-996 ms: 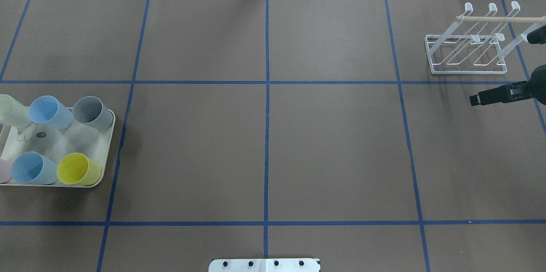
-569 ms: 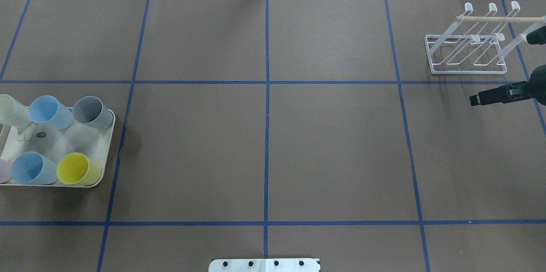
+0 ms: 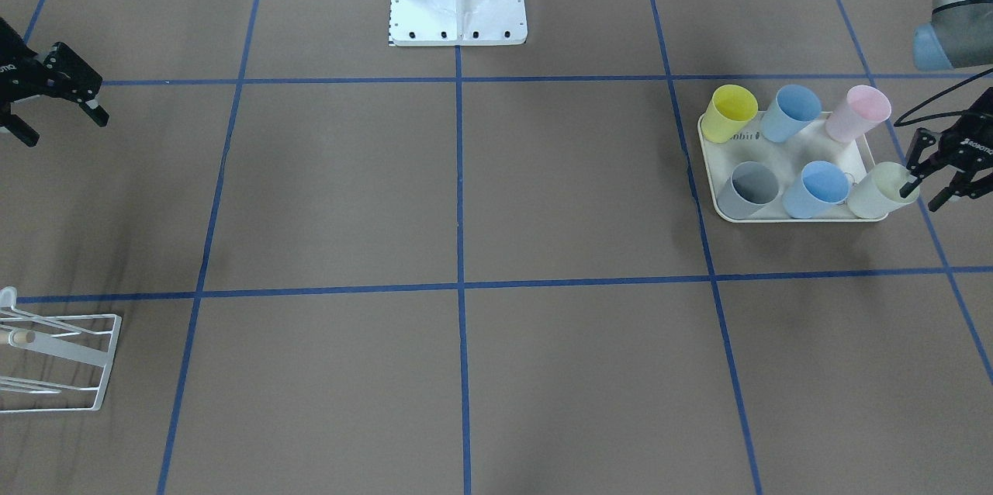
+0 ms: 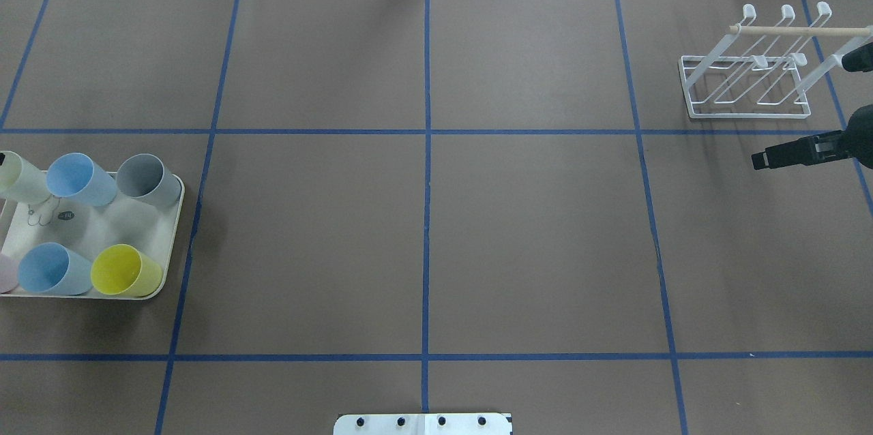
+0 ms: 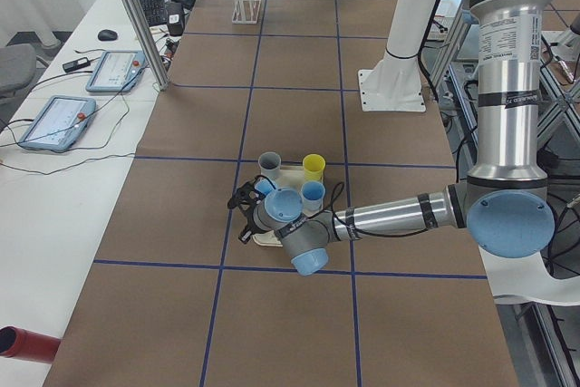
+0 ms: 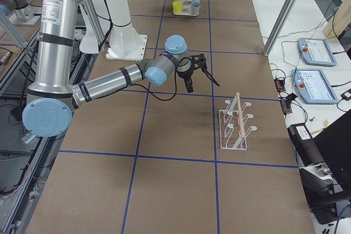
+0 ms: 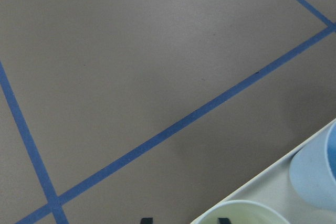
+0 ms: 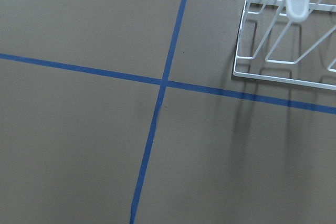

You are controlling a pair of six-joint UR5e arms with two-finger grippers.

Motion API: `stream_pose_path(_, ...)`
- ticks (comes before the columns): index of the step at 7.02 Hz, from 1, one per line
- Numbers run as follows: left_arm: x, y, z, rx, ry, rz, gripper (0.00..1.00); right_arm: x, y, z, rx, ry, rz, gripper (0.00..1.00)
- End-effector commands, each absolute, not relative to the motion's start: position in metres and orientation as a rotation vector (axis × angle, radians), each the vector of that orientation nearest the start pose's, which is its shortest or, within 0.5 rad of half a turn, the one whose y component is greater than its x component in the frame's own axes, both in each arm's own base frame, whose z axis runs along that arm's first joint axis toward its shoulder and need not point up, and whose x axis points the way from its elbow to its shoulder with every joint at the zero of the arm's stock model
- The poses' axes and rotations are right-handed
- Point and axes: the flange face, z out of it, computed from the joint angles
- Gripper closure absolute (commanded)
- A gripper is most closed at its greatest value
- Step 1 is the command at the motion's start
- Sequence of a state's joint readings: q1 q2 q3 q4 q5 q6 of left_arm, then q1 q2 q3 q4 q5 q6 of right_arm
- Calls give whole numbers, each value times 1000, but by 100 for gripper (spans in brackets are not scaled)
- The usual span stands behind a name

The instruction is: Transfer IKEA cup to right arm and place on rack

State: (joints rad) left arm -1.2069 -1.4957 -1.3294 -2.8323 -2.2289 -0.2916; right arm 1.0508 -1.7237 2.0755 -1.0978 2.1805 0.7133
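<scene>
Now L gripper [image 3: 918, 200] is at bench's left edge, jaws apart astride rim of pale green cup [image 3: 873, 196], not clamped. Cup is upright w/ 5 other cups on tray [image 3: 807, 144]. R gripper [image 3: 65, 130] is near right edge, jaws apart, empty. Rack [image 4: 798, 31] stands at far right corner.

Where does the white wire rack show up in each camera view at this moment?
Exterior front-facing: rack at the lower left edge, partly cut off.
Overhead exterior: rack in the upper right.
Exterior left: rack small, at the top, far end of the table.
Exterior right: rack right of centre.
Left wrist-mounted: not in view.
Right wrist-mounted: rack in the top right corner, cut off.
Shared landmark: the cup tray at the table's opposite end.
</scene>
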Motion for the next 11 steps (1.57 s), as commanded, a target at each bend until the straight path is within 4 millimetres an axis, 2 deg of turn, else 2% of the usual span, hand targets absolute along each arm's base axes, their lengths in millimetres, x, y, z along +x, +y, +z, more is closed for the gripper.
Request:
stream_pose_path(1, 101, -456, 682, 651, 868, 384, 49, -148, -413, 432, 322, -920, -70, 1)
stream_pose_path(2, 101, -455, 685, 647, 866, 384, 49, -149, -413, 432, 320, -919, -71, 1)
stream_pose_path(3, 102, -455, 685, 647, 866, 387, 63, -150, -413, 432, 321, -917, -71, 1)
stream_pose_path(4, 102, -455, 685, 646, 867, 388, 89, -150, -413, 432, 321, -917, -71, 1)
stream_pose_path(5, 101, -454, 684, 662, 870, 393, 100, -150, -413, 432, 320, -918, -73, 1)
stream_pose_path(8, 105, -457, 672, 670, 916, 418, 100, -151, -416, 429, 336, -912, -72, 0)
stream_pose_path(9, 89, -466, 664, 689, 920, 395, 100, -152, -418, 426, 352, -907, -71, 0)
stream_pose_path(10, 59, -486, 647, 742, 901, 330, 100, -157, -424, 414, 384, -916, -80, 0)
stream_pose_path(11, 37, -505, 631, 774, 884, 288, 100, -163, -434, 392, 439, -948, -103, 0)
